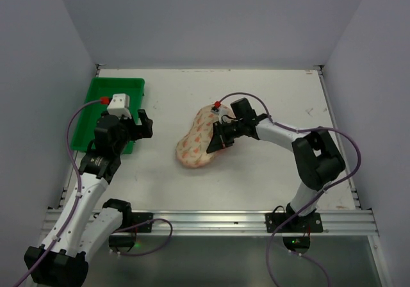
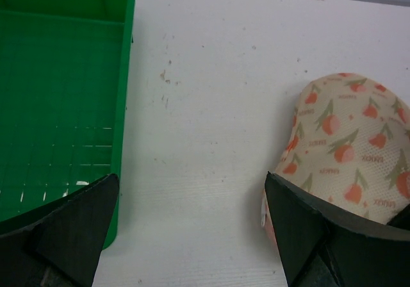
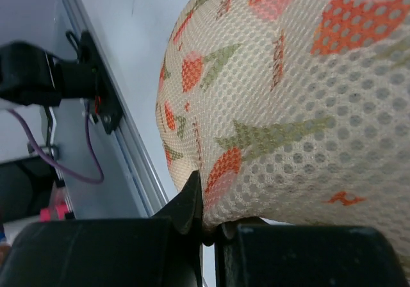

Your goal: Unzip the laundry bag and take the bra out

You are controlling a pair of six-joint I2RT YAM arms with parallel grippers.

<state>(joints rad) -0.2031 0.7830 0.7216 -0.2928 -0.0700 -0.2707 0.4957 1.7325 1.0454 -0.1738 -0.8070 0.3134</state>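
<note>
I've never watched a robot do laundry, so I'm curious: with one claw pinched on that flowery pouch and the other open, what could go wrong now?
1. The right gripper is shut at the laundry bag edge, yet no zip pull shows; it may be pinching only mesh, so the zip might not open.
2. The left gripper is open and off the bag, so a pull could drag the whole bag across the table.

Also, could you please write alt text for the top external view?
The right pincer is shut on the right edge of the printed cream laundry bag in the middle of the white table. The left pincer hangs open by the green tray, far left.
</note>
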